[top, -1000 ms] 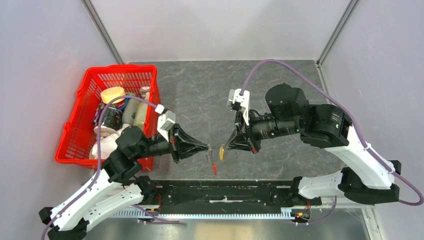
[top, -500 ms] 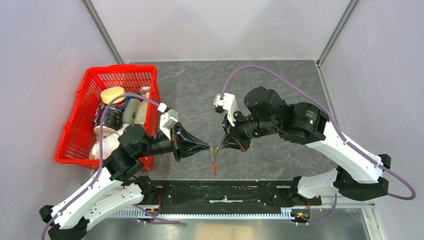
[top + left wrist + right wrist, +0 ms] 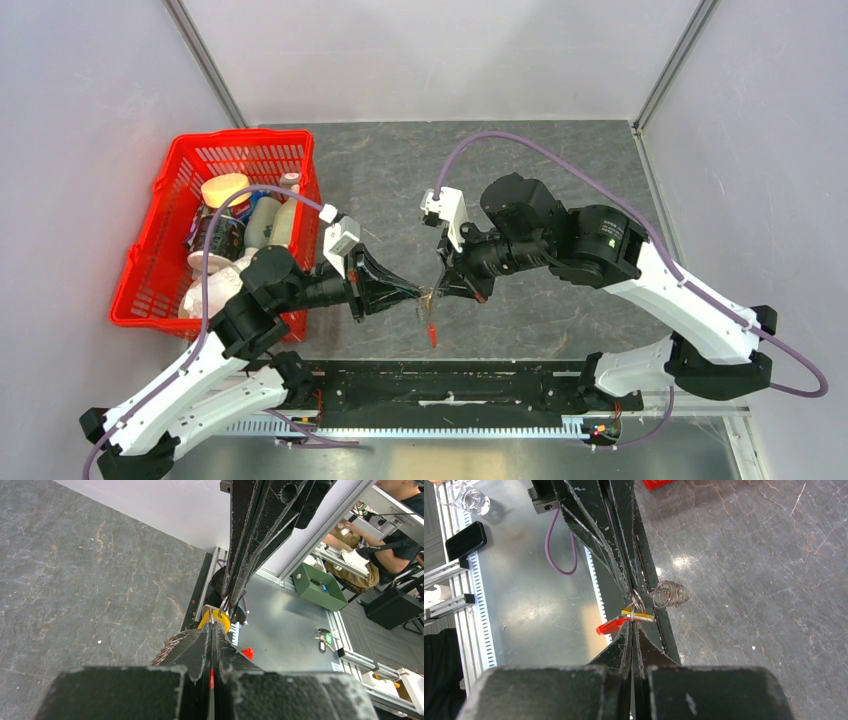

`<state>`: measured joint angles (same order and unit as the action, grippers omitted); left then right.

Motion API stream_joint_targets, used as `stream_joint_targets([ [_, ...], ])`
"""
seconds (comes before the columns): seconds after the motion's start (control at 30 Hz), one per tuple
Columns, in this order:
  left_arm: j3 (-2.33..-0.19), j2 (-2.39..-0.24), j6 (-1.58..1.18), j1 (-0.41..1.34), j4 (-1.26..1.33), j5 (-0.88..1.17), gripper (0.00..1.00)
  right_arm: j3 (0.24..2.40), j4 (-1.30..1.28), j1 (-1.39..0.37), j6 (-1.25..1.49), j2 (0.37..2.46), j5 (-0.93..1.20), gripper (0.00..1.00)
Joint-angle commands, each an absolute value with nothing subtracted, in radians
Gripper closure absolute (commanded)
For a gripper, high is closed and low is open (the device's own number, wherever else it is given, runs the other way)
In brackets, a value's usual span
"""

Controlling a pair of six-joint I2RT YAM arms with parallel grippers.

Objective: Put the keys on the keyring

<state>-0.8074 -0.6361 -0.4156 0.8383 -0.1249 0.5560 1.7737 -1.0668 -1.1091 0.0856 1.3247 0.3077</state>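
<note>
Over on the left a red plastic lattice basket [image 3: 240, 150] sits on the grey stone-patterned surface [image 3: 560, 180], packed full. In it I can make out one round pale-orange lid [image 3: 225, 188], a pale bottle [image 3: 266, 222], a dark can [image 3: 215, 236] and a white bundle [image 3: 200, 297]; the rest is too jumbled to name. By my count there is one basket, two arms, one keyring and two keys.

The left arm [image 3: 190, 375] reaches past the basket's near corner toward the middle. The left jaws are shut tight, pinching the keyring [image 3: 669, 595], a small coil and loop of silvery wire chain with one bright red-headed key. It is held clear of the surface, about mid-way across. From above, this key's long axis runs from the jaws toward the near edge.

Right against one wire loop is the tiny flat brass-yellow key [image 3: 639, 614], pinched in the closed right jaws. The right wrist camera sees it edge-on, with its long axis lying crosswise to those jaws. I cannot tell whether it is threaded on. The right arm [image 3: 640, 270] comes in from the right, so the two pairs of jaws meet nearly tip to tip.
</note>
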Motion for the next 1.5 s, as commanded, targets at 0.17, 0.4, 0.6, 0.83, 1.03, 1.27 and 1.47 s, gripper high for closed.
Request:
stream_joint_targets([
  [0.17, -0.845, -0.630, -0.400, 0.842, -0.071, 0.594, 0.98, 1.795, -1.010, -1.114, 0.083, 1.344, 0.300, 1.00],
  [0.4, -0.833, -0.611, -0.400, 0.842, -0.050, 0.636, 0.98, 1.798, -1.010, -1.114, 0.093, 1.339, 0.292, 1.00],
  [0.6, -0.823, -0.601, -0.405, 0.842, -0.025, 0.671, 0.98, 1.793, -1.009, -1.113, 0.103, 1.320, 0.299, 1.00],
  [0.83, -0.815, -0.598, -0.412, 0.842, -0.004, 0.699, 0.98, 1.778, -0.993, -1.114, 0.114, 1.295, 0.316, 1.00],
  [1.03, -0.808, -0.591, -0.420, 0.842, 0.031, 0.708, 0.98, 1.757, -0.987, -1.113, 0.117, 1.280, 0.323, 1.00],
  [1.27, -0.793, -0.581, -0.437, 0.842, 0.078, 0.735, 0.98, 1.738, -0.973, -1.113, 0.122, 1.286, 0.349, 1.00],
  [1.47, -0.789, -0.574, -0.439, 0.842, 0.091, 0.743, 0.98, 1.730, -0.969, -1.113, 0.122, 1.286, 0.361, 1.00],
])
